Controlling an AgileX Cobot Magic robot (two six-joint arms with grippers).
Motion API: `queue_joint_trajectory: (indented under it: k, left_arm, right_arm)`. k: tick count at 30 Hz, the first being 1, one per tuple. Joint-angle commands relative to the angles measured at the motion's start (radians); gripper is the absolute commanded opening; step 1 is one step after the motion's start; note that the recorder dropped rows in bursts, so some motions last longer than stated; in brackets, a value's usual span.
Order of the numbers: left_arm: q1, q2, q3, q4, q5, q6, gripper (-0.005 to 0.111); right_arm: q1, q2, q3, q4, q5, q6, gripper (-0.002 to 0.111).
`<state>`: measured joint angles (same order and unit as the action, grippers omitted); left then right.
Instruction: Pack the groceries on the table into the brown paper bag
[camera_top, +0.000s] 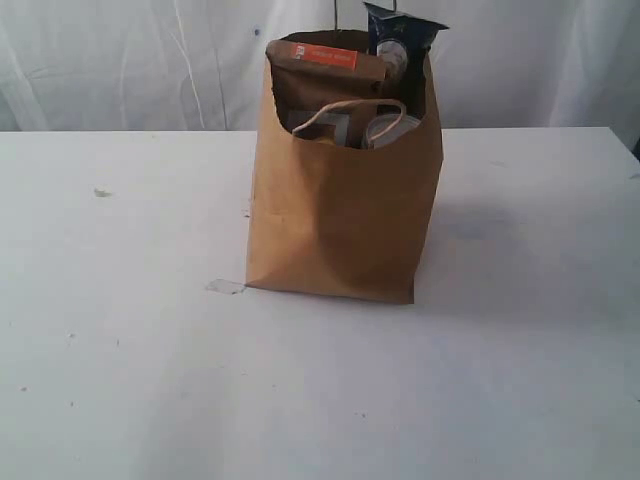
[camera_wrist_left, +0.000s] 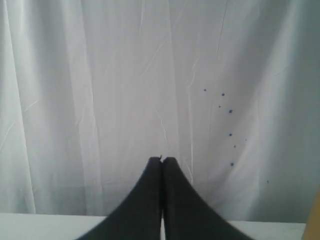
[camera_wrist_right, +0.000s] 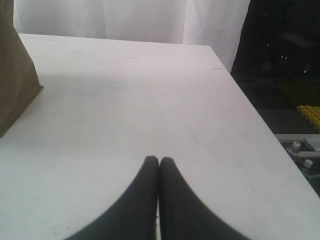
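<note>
The brown paper bag stands upright in the middle of the white table. Inside it I see the groceries: a brown pouch with an orange label, a dark-ended spaghetti packet sticking out at the back right, and a tin behind the loop handle. Neither arm appears in the exterior view. My left gripper is nearly shut, facing the white curtain. My right gripper is shut and empty above bare table, with the bag's corner off to one side.
A white curtain hangs behind the table. In the right wrist view the table's edge drops off to a dark floor area with small bottles. A small scuff marks the tabletop beside the bag.
</note>
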<state>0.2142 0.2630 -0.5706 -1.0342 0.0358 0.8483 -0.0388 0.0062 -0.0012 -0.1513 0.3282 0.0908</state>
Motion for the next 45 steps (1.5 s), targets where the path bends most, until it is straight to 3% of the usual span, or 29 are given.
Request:
queue_joint_trajectory:
  k: [1,2,5,6,10,15,22,25,28,30,34,38,45]
  left_arm:
    - [-0.004,-0.022,0.066,0.039,0.021,-0.131,0.0]
    - [-0.01,-0.027,0.079,0.171,0.021,-0.269,0.0]
    - [-0.021,-0.043,0.108,0.741,0.023,-0.9,0.0]
    - [-0.025,-0.054,0.116,0.844,0.023,-1.06,0.0]
    - [-0.05,-0.065,0.151,1.025,0.007,-1.047,0.0]
    - [-0.1,-0.065,0.227,1.053,0.061,-0.998,0.0]
    - [-0.098,-0.065,0.326,1.05,0.011,-1.035,0.0]
    - [-0.098,-0.065,0.452,1.05,-0.105,-1.024,0.0]
    - [-0.098,-0.065,0.571,1.05,-0.134,-0.997,0.0]
    - [-0.098,-0.065,0.571,1.053,0.037,-0.991,0.0]
    - [-0.1,-0.065,0.571,0.93,0.051,-1.188,0.0]
    - [-0.098,-0.065,0.571,0.949,0.276,-1.186,0.0]
    - [-0.098,-0.065,0.571,1.053,0.301,-1.189,0.0]
  right_arm:
    - [-0.004,-0.006,0.001,0.0,-0.01,-0.005,0.0]
    - [-0.004,-0.006,0.001,0.0,-0.01,-0.005,0.0]
    - [-0.004,-0.006,0.001,0.0,-0.01,-0.005,0.0]
    - [-0.004,-0.006,0.001,0.0,-0.01,-0.005,0.0]
    - [-0.004,-0.006,0.001,0.0,-0.01,0.028,0.0]
    - [-0.004,-0.006,0.001,0.0,-0.01,0.019,0.0]
    - [-0.004,-0.006,0.001,0.0,-0.01,0.019,0.0]
    - [-0.004,-0.006,0.001,0.0,-0.01,0.019,0.0]
    - [-0.004,-0.006,0.001,0.0,-0.01,0.019,0.0]
    - [-0.004,-0.006,0.001,0.0,-0.01,0.019,0.0]
    - [-0.004,-0.006,0.001,0.0,-0.012,0.019,0.0]
    - [-0.004,-0.006,0.001,0.0,-0.012,0.019,0.0]
    - [-0.004,-0.006,0.001,0.0,-0.012,0.019,0.0]
